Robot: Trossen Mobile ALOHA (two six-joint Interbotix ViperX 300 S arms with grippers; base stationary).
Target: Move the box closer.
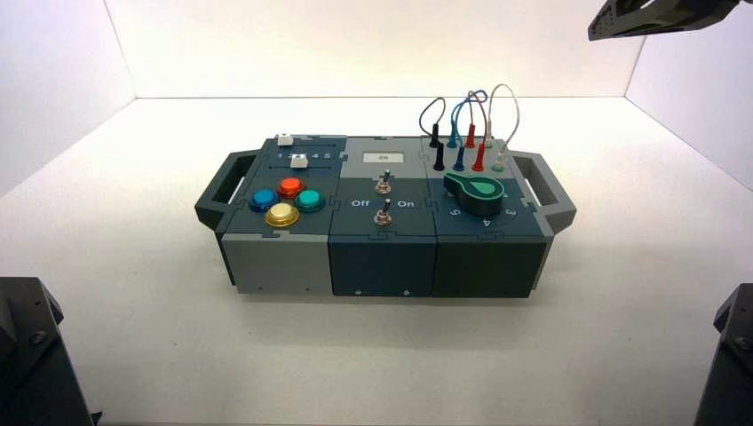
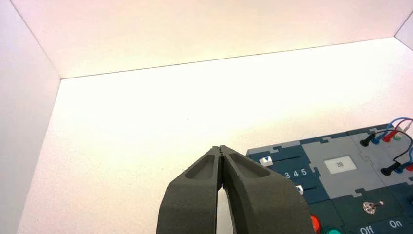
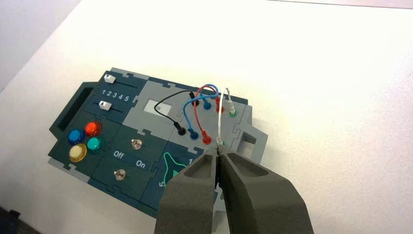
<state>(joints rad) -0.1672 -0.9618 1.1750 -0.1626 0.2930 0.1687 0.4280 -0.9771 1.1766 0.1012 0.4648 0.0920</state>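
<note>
While the high and right wrist views span the box [image 1: 382,266], both arms' jaws hang closed, empty.

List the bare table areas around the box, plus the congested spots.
Bare table: the strip in front of the box, between the two arms; the band behind it, up to the back wall; and both sides, from each handle toward the side wall. Crowded: the box's top, worst at its right rear, where looped wires stand above the green dial.
</note>
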